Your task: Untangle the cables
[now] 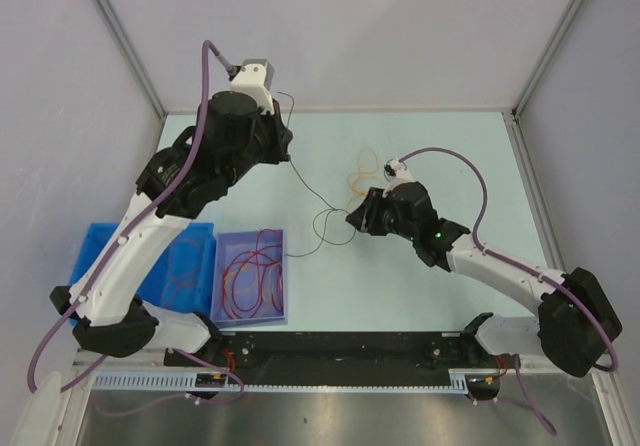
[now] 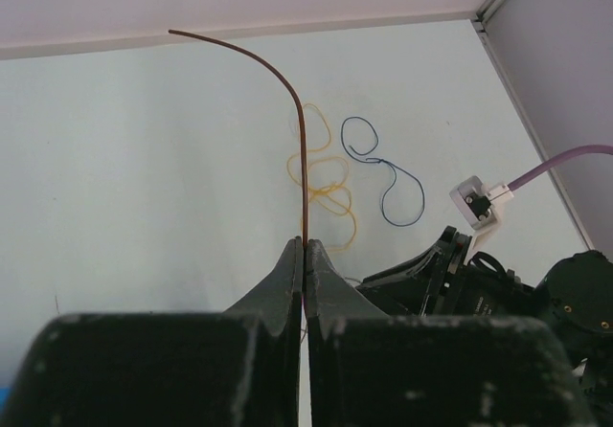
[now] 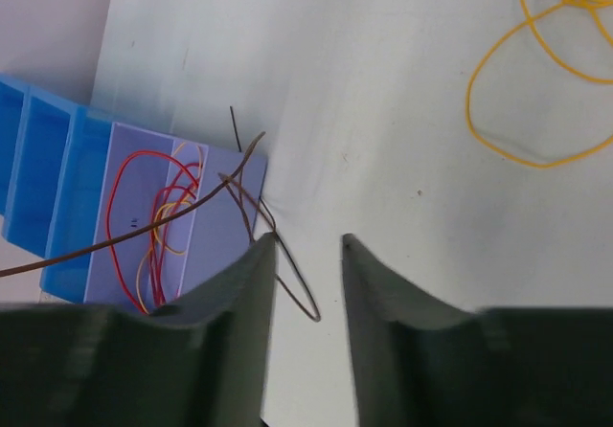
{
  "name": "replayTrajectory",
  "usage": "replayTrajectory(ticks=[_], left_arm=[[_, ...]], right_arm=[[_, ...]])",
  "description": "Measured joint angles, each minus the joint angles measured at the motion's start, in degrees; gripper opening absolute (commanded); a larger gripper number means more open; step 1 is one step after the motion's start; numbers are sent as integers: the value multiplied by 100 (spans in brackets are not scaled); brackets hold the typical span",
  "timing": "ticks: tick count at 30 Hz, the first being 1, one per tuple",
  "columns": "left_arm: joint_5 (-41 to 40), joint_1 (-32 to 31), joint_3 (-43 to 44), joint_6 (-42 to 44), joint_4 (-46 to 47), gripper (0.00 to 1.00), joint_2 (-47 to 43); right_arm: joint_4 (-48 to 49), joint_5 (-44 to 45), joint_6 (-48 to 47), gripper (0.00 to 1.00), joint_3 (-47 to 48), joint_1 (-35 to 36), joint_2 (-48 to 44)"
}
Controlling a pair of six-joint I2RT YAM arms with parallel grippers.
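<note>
My left gripper (image 2: 304, 243) is shut on a thin brown cable (image 2: 287, 87), whose free end arcs up and to the left above the fingertips. In the top view the left arm is raised at the back left, and the brown cable (image 1: 305, 181) slants down from the left gripper (image 1: 281, 116) toward my right gripper (image 1: 352, 216). The right gripper (image 3: 308, 240) is open low over the table, and a loop of the brown cable (image 3: 299, 279) lies between its jaws, close to the left finger. Loose yellow cables (image 2: 321, 183) and a blue cable (image 2: 388, 173) lie on the table.
A pale purple bin (image 1: 281, 236) holding red and yellow cables (image 3: 144, 212) stands at the left front, with a blue bin (image 1: 100, 238) beside it. Walls enclose the table on three sides. The yellow cables (image 1: 360, 171) lie just behind the right gripper.
</note>
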Motion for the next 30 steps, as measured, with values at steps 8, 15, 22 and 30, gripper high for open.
replayTrajectory(ticks=[8, 15, 22, 30], left_arm=[[-2, 13, -170, 0, 33, 0, -162], [-2, 15, -188, 2, 37, 0, -356], [-57, 15, -188, 68, 11, 0, -671], [-459, 15, -188, 177, -343, 0, -1121]], right_arm=[[57, -177, -109, 0, 146, 2, 74], [33, -391, -354, 0, 695, 20, -455], [243, -678, -570, 0, 1543, 313, -833], [457, -898, -800, 0, 2406, 1102, -472]])
